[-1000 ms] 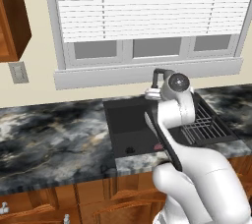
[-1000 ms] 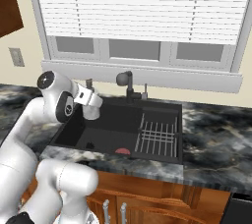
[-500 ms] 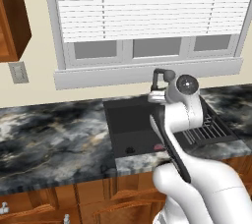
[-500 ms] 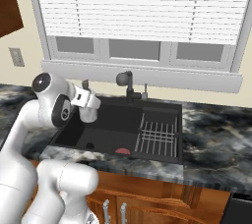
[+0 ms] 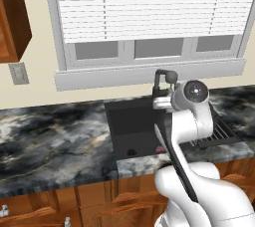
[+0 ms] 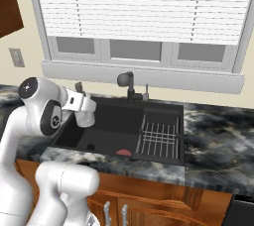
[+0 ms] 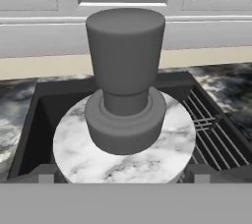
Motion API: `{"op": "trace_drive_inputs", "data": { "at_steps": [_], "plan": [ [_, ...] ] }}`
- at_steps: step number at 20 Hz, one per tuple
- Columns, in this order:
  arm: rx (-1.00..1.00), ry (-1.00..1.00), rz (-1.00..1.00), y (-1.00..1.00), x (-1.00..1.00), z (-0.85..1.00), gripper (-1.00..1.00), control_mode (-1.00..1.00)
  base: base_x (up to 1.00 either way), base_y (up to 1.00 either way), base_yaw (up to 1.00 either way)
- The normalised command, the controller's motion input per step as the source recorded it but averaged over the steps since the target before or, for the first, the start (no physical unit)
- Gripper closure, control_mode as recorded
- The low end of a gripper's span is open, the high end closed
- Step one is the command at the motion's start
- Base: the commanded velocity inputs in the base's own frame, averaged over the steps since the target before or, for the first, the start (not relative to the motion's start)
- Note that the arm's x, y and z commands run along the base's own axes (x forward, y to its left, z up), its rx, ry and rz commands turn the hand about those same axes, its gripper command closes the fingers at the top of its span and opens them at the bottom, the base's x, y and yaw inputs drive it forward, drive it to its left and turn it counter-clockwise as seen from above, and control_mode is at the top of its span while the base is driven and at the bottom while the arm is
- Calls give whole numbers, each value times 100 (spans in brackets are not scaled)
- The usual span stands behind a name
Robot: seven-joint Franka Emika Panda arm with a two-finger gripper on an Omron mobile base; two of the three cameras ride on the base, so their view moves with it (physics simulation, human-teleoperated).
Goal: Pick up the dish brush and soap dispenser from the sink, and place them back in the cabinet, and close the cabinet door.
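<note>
So the pincer [image 7: 123, 181] is spread about as wide as it goes, one finger on each side of the soap dispenser [image 7: 124, 139], which looks lifted above the left half of the sink [image 6: 163, 153]. I can't tell whether the fingers actually press on it. The bottle is white and marbled, round, with a chunky matte grey pump top. The dish brush [image 6: 123, 152] lies low on the basin floor near the front wall, beside the wire rack [image 6: 158, 139]. A black faucet [image 6: 128, 84] stands behind the basin, and the bench [image 5: 55, 139] is dark swirly marble.
</note>
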Motion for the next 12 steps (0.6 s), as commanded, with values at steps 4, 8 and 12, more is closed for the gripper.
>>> {"op": "trace_drive_inputs", "data": {
  "at_steps": [4, 8, 12],
  "plan": [
    [0, 0, 0, -3, -42, 16, 100, -100, 0, 0, 0],
    [0, 0, 1, -13, -52, 13, 100, -100, 0, 0, 0],
    [0, 0, 0, -10, -52, 13, 100, -100, 0, 0, 0]
  ]
}}
